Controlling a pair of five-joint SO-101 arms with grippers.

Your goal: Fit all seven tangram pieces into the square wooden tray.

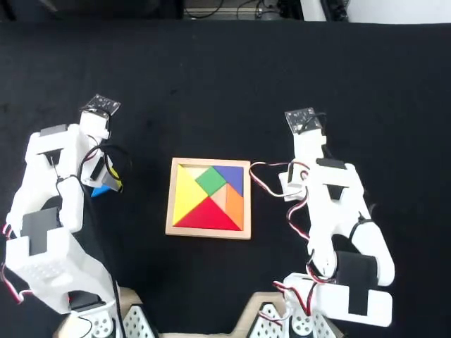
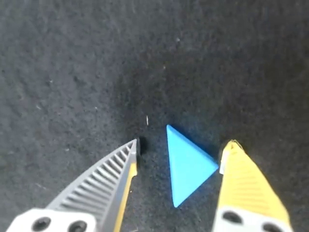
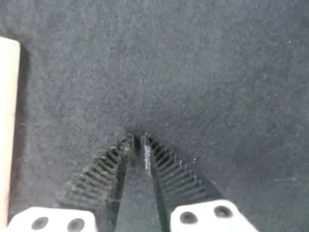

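Starting at the left of the high view, the left arm stands over the black cloth [image 1: 211, 84], and its body hides most of the light blue triangle [image 1: 101, 189], which lies well apart from the tray. In the left wrist view, the left gripper [image 2: 183, 143] is spread wide with this triangle flat on the cloth between its fingers. The yellow finger [image 2: 241, 174] is just beside one corner; contact cannot be confirmed, and nothing is gripped.

At centre, the square wooden tray [image 1: 170, 204] holds a yellow piece [image 1: 186, 193], red piece [image 1: 209, 215], green piece [image 1: 211, 180], dark blue piece and orange piece [image 1: 235, 201]. Outlines along the tray's far edge are hard to make out.

To the right, the right gripper [image 3: 137, 141] sits nearly closed, empty, with the tray rim cut off at the frame edge.
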